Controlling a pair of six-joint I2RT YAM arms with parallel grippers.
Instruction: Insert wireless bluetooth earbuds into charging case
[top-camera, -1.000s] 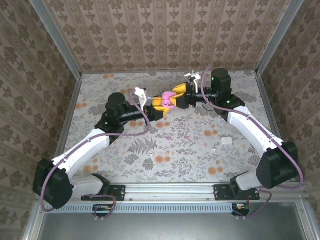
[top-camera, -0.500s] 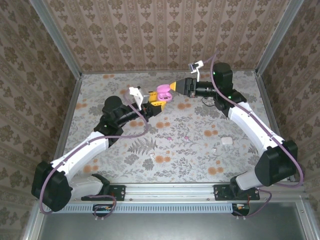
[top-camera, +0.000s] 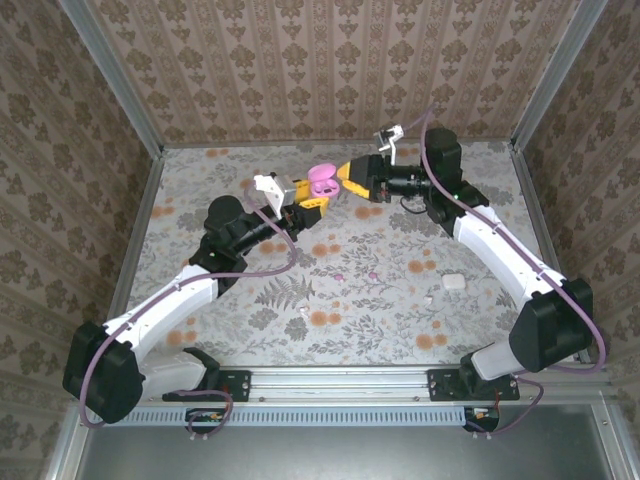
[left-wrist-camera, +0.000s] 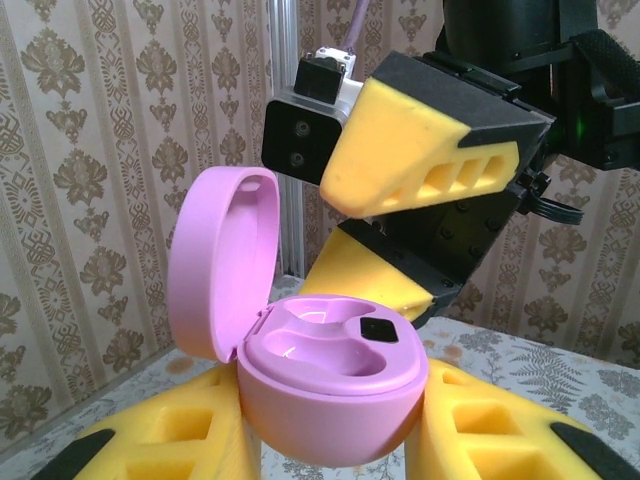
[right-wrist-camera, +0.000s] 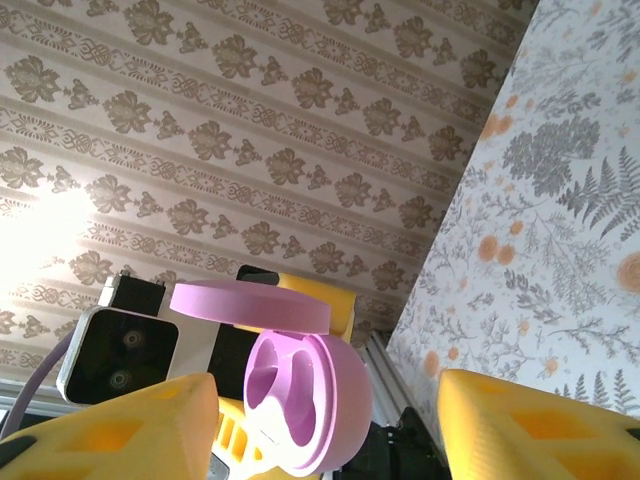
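Case: the pink glossy rounded plastic charging case (left-wrist-camera: 330, 400) is being held in the air above the far middle of the floral-patterned table (top-camera: 250, 300), clear of the surface.
Lid: the pink hinged lid (left-wrist-camera: 220, 265) is standing fully open, upright at the case's left edge in the left wrist view.
Wells: the two moulded wells (left-wrist-camera: 310, 350) are showing empty; no earbud is sitting in either.
Left gripper: the left gripper (left-wrist-camera: 330, 450) is clamping the case body between its yellow fingers, wells facing up.
Right gripper: the right gripper (top-camera: 350, 180) is hovering just beside the case, jaws apart, gripping nothing.
Change: a second ago both grippers were pressed together around the case, nearer the table's middle; the left arm is now holding the case slightly farther back, and the right gripper is still close beside it.
Meaning: the opening step is judged complete; the case is now being presented ready for loading.
Remaining parts: two tiny pink pieces (top-camera: 427, 297) (top-camera: 303, 312), probably the earbuds, are lying on the table well apart from the case, near the table's middle.
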